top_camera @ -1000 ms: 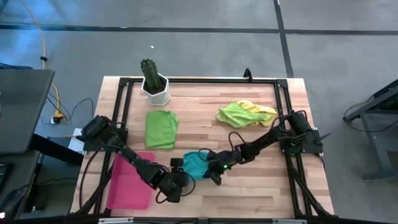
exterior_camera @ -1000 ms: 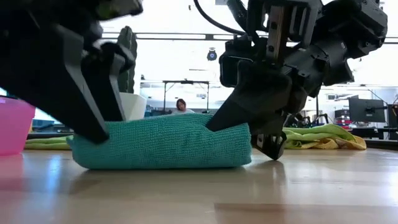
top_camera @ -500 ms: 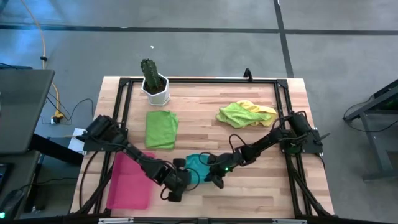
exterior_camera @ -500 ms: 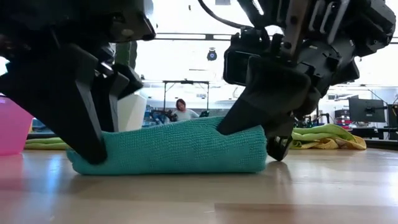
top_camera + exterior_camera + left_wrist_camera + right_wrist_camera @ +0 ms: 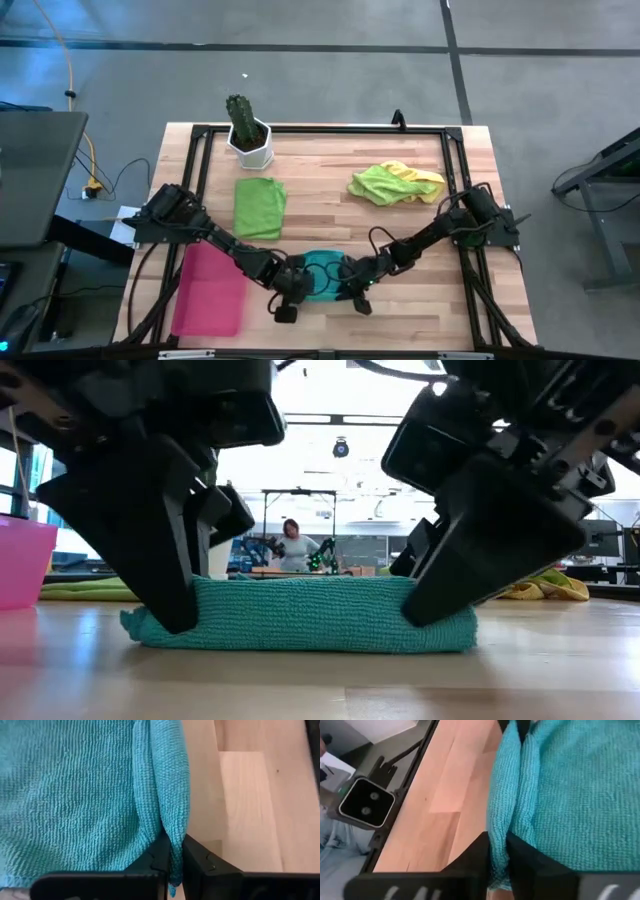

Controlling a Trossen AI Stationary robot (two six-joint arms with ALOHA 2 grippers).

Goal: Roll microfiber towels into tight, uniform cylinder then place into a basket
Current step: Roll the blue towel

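Note:
The teal towel [image 5: 322,272] lies flat and low near the table's front edge, seen side-on in the low view [image 5: 310,615]. My left gripper [image 5: 291,287] is shut on its left end and my right gripper [image 5: 356,292] on its right end. A green towel [image 5: 259,207] lies flat farther back. A lime green and a yellow towel [image 5: 395,183] sit heaped at the back right. The pink basket [image 5: 210,292] rests at the front left. My left gripper pinches a raised fold at the teal towel's edge [image 5: 172,851] between its two fingers, at the towel's left end [image 5: 170,615]. The fingers slant down from the left. The towel's body lies on the table. My right gripper pinches a raised fold along the teal towel's edge [image 5: 498,851] between its two fingers, at the towel's right end [image 5: 435,610]. The fingers slant down from the right. The rest of the towel lies on the table.
A white pot with a cactus [image 5: 248,137] stands at the back left. A black frame [image 5: 330,128] runs around the tabletop. Bare wood lies between the teal towel and the towels behind it. A person [image 5: 294,546] sits in the room far beyond the table.
Both grippers have moved toward the table's near edge and a little to the right, and the teal towel has slid with them. The left gripper has come onto the towel's left end. The towel, humped a second ago, now lies lower and longer.

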